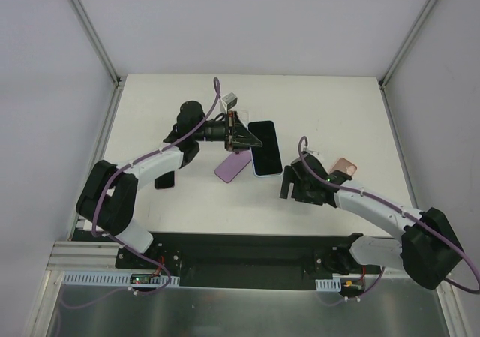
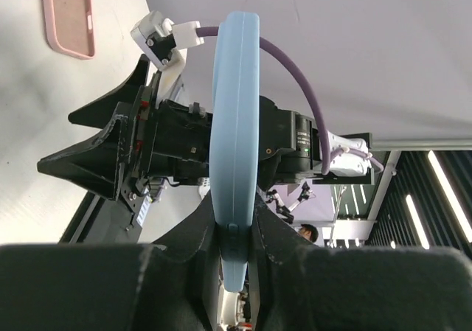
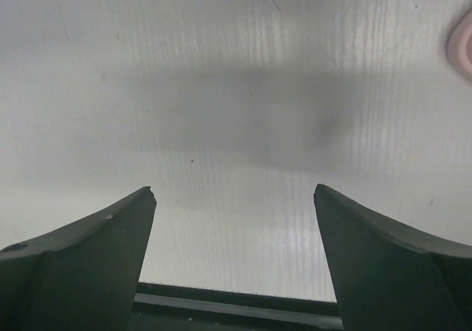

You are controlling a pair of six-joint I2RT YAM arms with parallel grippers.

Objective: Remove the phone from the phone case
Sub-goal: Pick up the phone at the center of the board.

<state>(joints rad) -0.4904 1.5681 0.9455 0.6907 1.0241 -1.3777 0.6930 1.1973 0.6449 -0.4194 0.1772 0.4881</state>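
You see white table (image 1: 225, 211), white walls (image 1: 247, 22) all around. Your left gripper (image 1: 242, 136) squeezed tight on edge of blue case (image 2: 234, 110), phone (image 1: 264, 146) inside, near table middle. Purple case (image 1: 232, 166) at phone's 8 o'clock. Pink case (image 1: 343, 164) at 4 o'clock. Your right gripper (image 1: 289, 183) spread wide, holding nothing, at 5 o'clock, over bare table.

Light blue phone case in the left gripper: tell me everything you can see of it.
The light blue case looks smooth and matte, with rounded edges. The left wrist view shows it edge-on, pinched at one end by the shut left gripper. From above, a dark phone screen fills it, so the phone is not yet out. It is held in the air above mid-table, near a purple case.
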